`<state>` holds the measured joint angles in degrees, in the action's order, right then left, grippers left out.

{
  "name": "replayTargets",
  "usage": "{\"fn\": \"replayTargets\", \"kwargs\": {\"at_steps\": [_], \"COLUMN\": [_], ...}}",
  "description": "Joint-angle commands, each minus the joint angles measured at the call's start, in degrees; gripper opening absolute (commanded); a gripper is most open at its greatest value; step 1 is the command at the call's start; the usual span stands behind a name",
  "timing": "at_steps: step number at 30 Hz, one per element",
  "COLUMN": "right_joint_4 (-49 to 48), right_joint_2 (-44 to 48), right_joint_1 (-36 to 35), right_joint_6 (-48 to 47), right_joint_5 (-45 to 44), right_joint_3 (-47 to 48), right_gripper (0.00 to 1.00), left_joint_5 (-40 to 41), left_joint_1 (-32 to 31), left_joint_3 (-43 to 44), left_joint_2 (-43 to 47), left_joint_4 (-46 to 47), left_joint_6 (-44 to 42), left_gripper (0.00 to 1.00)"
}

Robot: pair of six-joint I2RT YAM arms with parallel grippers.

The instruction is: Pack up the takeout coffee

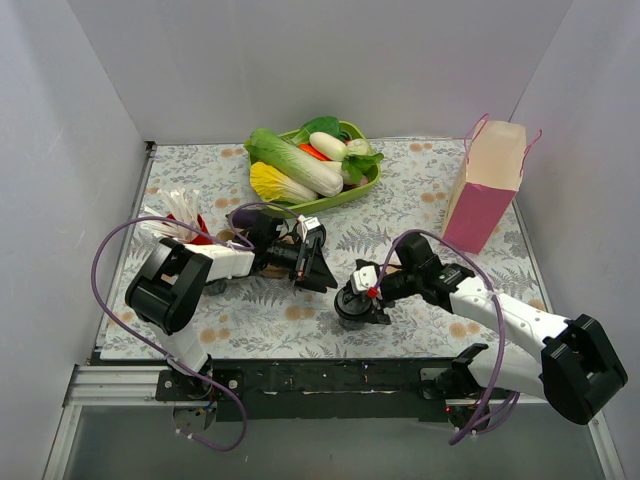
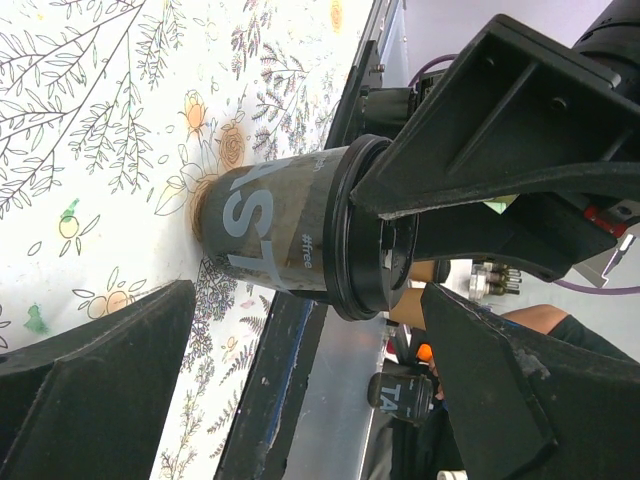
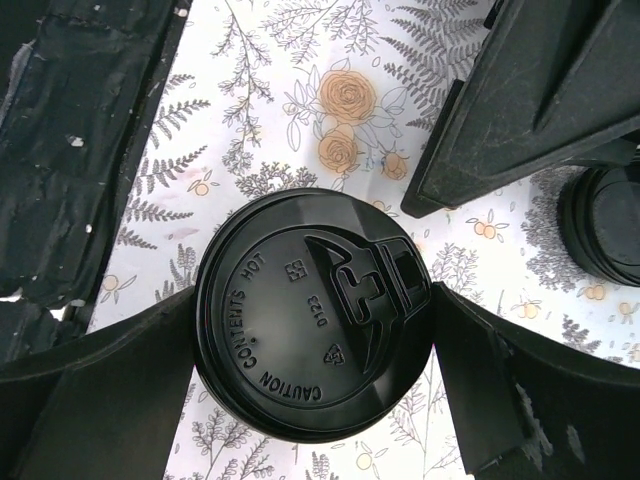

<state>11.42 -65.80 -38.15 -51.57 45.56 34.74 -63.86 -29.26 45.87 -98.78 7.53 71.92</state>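
Observation:
The takeout coffee (image 1: 350,308), a dark cup with a round black lid (image 3: 315,325), stands upright on the floral cloth near the front middle of the table. My right gripper (image 1: 362,297) hangs over it, open, with one finger (image 3: 100,390) on each side of the cup just below the lid rim. In the left wrist view the cup (image 2: 270,235) shows side-on with the right gripper (image 2: 500,170) above its lid. My left gripper (image 1: 312,264) is open a little to the cup's left and points at it, with nothing between its fingers (image 2: 90,370).
A pink paper bag (image 1: 485,185) stands at the back right. A green bowl of toy vegetables (image 1: 315,160) is at the back middle, and a red cup of white straws (image 1: 185,222) is beside the left arm. A second black-lidded cup (image 3: 605,235) sits close by.

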Motion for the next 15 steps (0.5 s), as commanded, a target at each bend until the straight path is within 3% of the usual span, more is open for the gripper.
{"fn": "replayTargets", "kwargs": {"at_steps": [1, 15], "right_joint_4": [-4.47, -7.28], "right_joint_2": [2.69, 1.20], "right_joint_1": [-1.66, -2.72], "right_joint_6": [1.03, 2.18], "right_joint_5": [-4.77, -6.27], "right_joint_3": [-2.04, -2.57], "right_gripper": [0.98, 0.98], "left_joint_5": [-1.01, 0.04], "left_joint_1": [-0.10, -3.70], "left_joint_3": [0.98, 2.91], "left_joint_2": [3.42, 0.79], "left_joint_4": [-0.23, 3.97], "left_joint_6": [-1.26, 1.28], "left_gripper": [0.98, 0.98]}}
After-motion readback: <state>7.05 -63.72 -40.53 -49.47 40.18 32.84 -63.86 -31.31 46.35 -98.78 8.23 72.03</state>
